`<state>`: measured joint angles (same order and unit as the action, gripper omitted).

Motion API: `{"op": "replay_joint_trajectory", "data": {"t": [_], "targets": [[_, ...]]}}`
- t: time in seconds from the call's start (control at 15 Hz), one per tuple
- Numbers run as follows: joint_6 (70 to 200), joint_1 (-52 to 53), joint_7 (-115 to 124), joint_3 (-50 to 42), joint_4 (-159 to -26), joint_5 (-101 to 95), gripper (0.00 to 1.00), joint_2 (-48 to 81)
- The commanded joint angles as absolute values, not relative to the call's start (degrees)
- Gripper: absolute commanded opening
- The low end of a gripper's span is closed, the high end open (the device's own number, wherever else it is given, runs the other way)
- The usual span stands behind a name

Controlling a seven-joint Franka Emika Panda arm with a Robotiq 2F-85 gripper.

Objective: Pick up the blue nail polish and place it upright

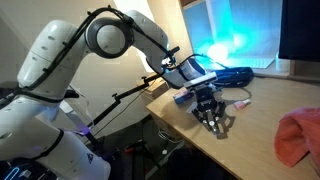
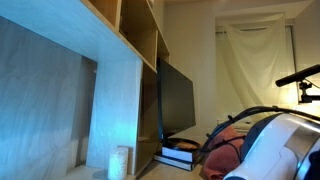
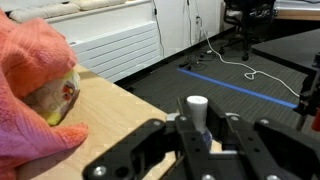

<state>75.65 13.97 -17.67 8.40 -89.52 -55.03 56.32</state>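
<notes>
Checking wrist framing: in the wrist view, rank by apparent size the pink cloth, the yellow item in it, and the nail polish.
1. pink cloth
2. yellow item
3. nail polish, its white cap and part of its blue body showing between the fingers; close to the camera, yet smallest.

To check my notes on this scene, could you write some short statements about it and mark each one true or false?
1. The jaws of the gripper are shut on the blue nail polish. True.
2. The bottle's cap is black. False: the cap is white.
3. A pink cloth lies on the wooden table. True.
4. The cloth is draped over the gripper. False: it lies off to one side, apart from the gripper.
</notes>
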Motion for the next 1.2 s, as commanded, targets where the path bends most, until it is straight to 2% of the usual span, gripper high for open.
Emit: {"op": "replay_joint_trajectory", "data": {"t": [0.0,0.47,0.53,1.0,1.07,1.13], "targets": [[72.34,14.76,-18.26,7.83,-87.22,-56.18,0.05,57.98],[72.52,14.08,-17.79,8.39,-85.37,-55.36,0.05,59.02],[74.07,13.83,-17.66,8.63,-87.12,-56.07,0.22,58.52],[74.08,13.86,-17.67,8.59,-86.51,-56.04,0.22,58.79],[74.15,13.84,-17.69,8.64,-86.57,-56.02,0.05,58.68],[73.84,14.07,-17.68,8.49,-86.59,-56.33,0.05,58.70]]}}
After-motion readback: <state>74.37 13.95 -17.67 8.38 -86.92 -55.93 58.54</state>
